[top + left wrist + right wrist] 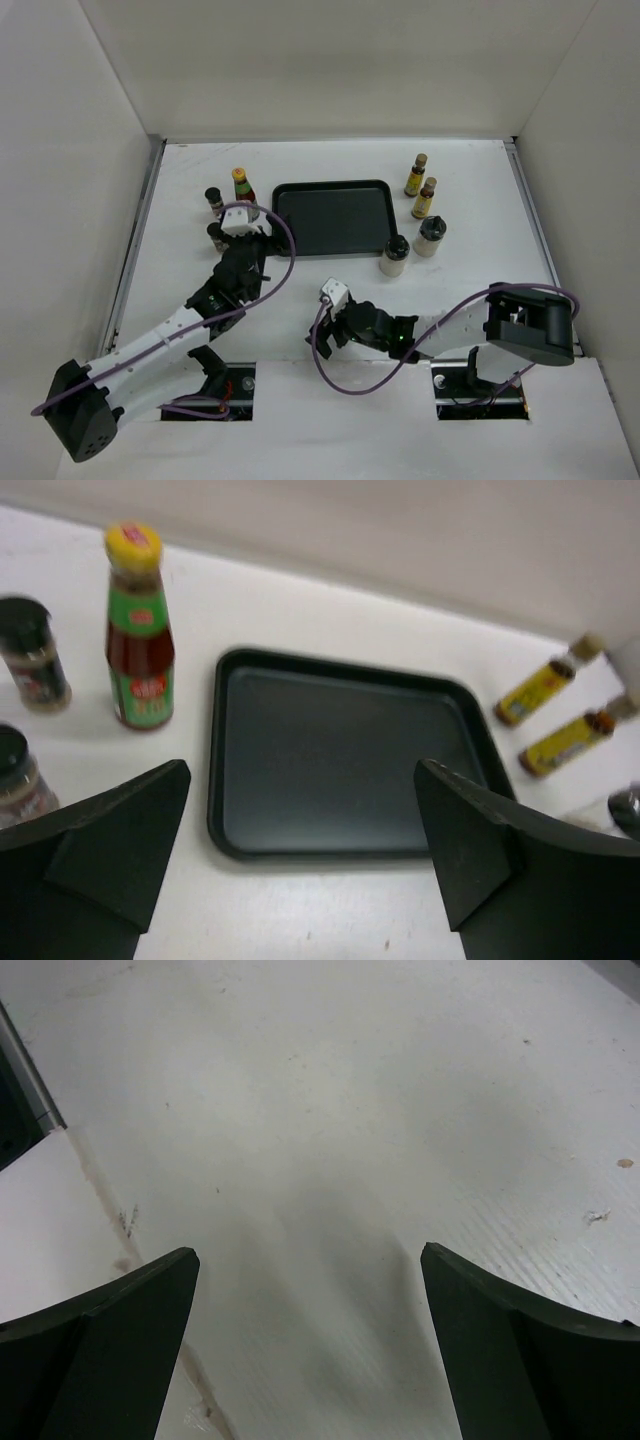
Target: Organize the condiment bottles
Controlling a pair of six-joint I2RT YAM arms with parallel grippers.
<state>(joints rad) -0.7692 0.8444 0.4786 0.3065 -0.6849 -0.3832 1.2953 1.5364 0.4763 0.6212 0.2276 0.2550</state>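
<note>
A red bottle [242, 186] with a green label and yellow cap stands left of the black tray [333, 217]. Two short dark jars [213, 198] [215, 234] stand next to it, the nearer one partly hidden by my left gripper [260, 232]. That gripper is open and empty just off the tray's near left corner. In the left wrist view the red bottle [138, 630], both dark jars [32, 655] [18, 775] and the tray [350, 755] show beyond the open gripper [300, 850]. Two slim yellow bottles [416, 175] [425, 198] and two pale jars [394, 255] [431, 237] stand right of the tray. My right gripper [328, 325] is open over bare table [310, 1340].
White walls enclose the table on three sides. Two cut-outs [225, 385] [480, 390] sit at the near edge by the arm bases. A dark gap at the table's side [20, 1100] shows in the right wrist view. The tray holds nothing.
</note>
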